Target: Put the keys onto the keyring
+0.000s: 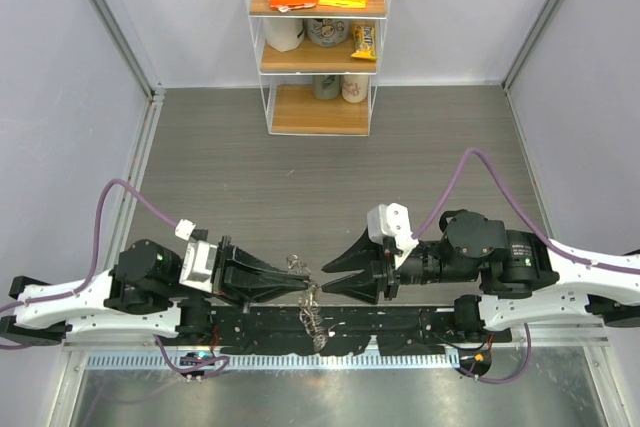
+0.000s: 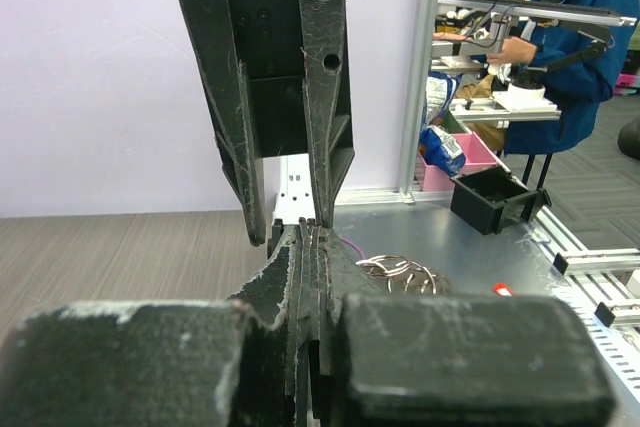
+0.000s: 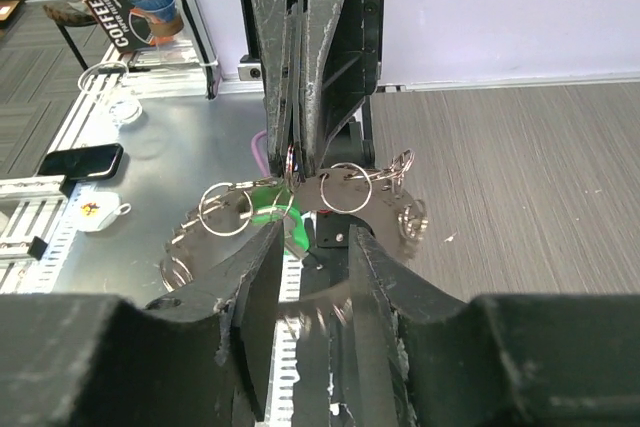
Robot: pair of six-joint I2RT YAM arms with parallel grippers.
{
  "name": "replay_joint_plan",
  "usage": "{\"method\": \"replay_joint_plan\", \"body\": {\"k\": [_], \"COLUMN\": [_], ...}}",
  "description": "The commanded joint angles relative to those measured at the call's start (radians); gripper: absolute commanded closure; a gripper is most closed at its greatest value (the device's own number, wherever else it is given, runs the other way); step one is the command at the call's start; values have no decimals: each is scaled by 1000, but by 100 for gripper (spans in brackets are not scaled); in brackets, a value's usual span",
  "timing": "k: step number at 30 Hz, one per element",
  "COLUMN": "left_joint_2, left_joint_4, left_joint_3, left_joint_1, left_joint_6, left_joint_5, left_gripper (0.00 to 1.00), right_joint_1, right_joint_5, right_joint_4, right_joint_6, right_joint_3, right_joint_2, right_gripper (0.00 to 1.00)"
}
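My left gripper [image 1: 303, 284] is shut on a thin ring of the keyring [image 1: 312, 315], which dangles below its tips over the table's near edge. In the left wrist view the shut fingertips [image 2: 308, 235] show scuffed edges, with silvery rings [image 2: 400, 272] beside them. In the right wrist view several small split rings [image 3: 349, 187] and a key with a bright green head [image 3: 270, 209] hang under the left fingers. My right gripper [image 1: 330, 282] [image 3: 315, 232] is open and empty, its jaws facing the left tips just short of the hanging rings. No black-headed key shows.
A clear shelf unit [image 1: 318, 42] with snack boxes and cups stands at the back centre. A black slotted rail [image 1: 330, 327] runs along the near edge. A phone [image 3: 80, 160] lies on the metal bench below. A person in blue [image 2: 560, 37] works beyond the table.
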Motion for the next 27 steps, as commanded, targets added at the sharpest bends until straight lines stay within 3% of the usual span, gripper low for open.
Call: {"method": "replay_joint_plan", "body": {"k": [1, 27], "left_joint_2": [1, -22], "left_joint_4": [107, 122], "left_joint_3": [23, 5], "left_joint_1": [-5, -5], "left_joint_6": [9, 9], "left_joint_5": [7, 14], "left_gripper": [100, 100], "right_joint_1": [0, 0], "right_joint_5": [-29, 0], "right_joint_4": [40, 88], "right_joint_6": [-11, -45], "right_joint_3": [45, 68], "right_joint_2": [12, 37], "right_gripper": [61, 60]}}
